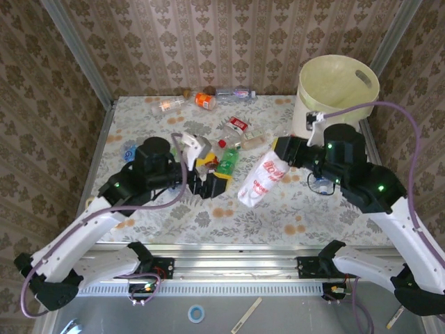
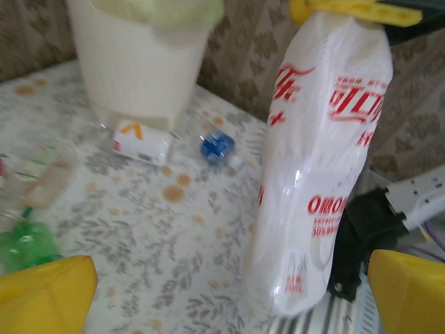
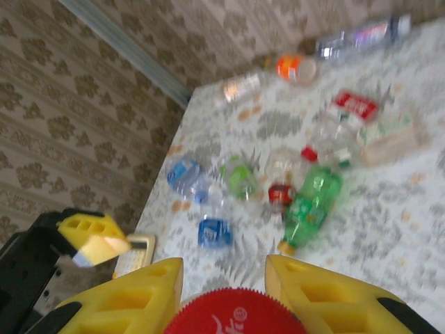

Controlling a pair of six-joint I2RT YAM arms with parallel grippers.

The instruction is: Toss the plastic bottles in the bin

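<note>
My right gripper (image 1: 278, 154) is shut on the red cap (image 3: 233, 314) of a large white bottle with red lettering (image 1: 260, 179), which slants down toward the table's front. In the left wrist view this bottle (image 2: 316, 160) stands just right of centre. My left gripper (image 1: 211, 175) is open beside it, its yellow fingers (image 2: 45, 292) spread wide and touching nothing. The cream bin (image 1: 338, 87) stands at the far right corner. More plastic bottles lie on the table: a green one (image 1: 227, 160), a red-labelled one (image 1: 238, 125) and an orange one (image 1: 206, 101).
Several small crushed bottles lie along the back wall (image 1: 235, 94) and at the left (image 1: 130, 152). A blue-labelled one (image 2: 217, 146) and an orange-marked one (image 2: 141, 141) lie near the bin's foot. A flat pale slab (image 3: 135, 252) sits by my left gripper.
</note>
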